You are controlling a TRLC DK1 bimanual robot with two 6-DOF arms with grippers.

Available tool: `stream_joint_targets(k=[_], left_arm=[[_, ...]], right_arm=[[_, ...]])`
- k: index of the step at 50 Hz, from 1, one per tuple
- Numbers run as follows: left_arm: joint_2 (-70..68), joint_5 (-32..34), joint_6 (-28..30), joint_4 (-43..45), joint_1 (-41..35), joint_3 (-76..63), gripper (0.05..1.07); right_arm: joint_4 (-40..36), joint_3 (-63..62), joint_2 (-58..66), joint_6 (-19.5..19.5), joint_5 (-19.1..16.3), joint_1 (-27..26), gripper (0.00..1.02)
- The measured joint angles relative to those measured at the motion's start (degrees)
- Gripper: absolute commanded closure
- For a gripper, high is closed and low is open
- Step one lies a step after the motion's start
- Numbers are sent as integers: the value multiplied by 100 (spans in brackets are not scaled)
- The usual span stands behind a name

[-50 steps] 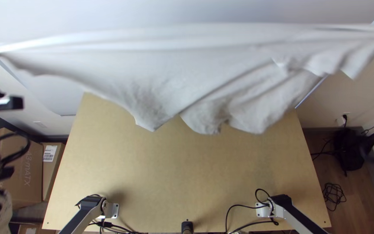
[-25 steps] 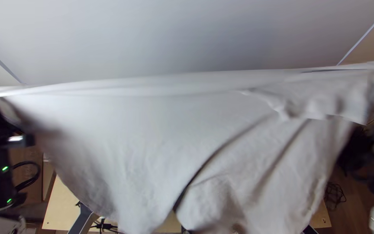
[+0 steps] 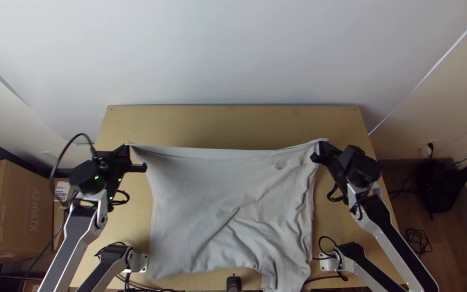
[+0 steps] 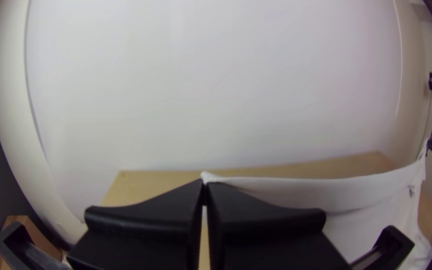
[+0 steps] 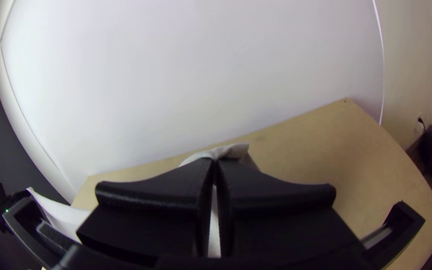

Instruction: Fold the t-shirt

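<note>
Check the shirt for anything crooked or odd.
The light grey cloth T-shirt looks askew: though the black left gripper and black right gripper hold its far corners, diagonal creases cross it and its near edge juts unevenly on the right.

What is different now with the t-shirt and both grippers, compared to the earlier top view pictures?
The t-shirt, earlier raised close to the top camera, has come down toward the table, its lower part swung to the near edge. The left gripper and right gripper came down with it. Its far edge stays stretched between them; no visible letting go.
</note>
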Motion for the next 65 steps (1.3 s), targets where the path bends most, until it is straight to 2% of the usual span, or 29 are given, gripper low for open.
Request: stream_joint_targets(k=[13, 29, 48, 65], left_arm=[[2116, 326, -20, 1043, 52, -83, 105], [3908, 417, -122, 1169, 107, 968, 105], [5598, 518, -295, 1115, 286, 2511, 105], [6688, 522, -319, 815, 387, 3700, 105]], right_arm=[[737, -42, 1676, 61, -72, -483, 100], [879, 772, 3423, 59, -223, -702, 100], [780, 2297, 4929, -35, -243, -704, 100], [129, 3805, 6046, -96, -249, -704, 100]])
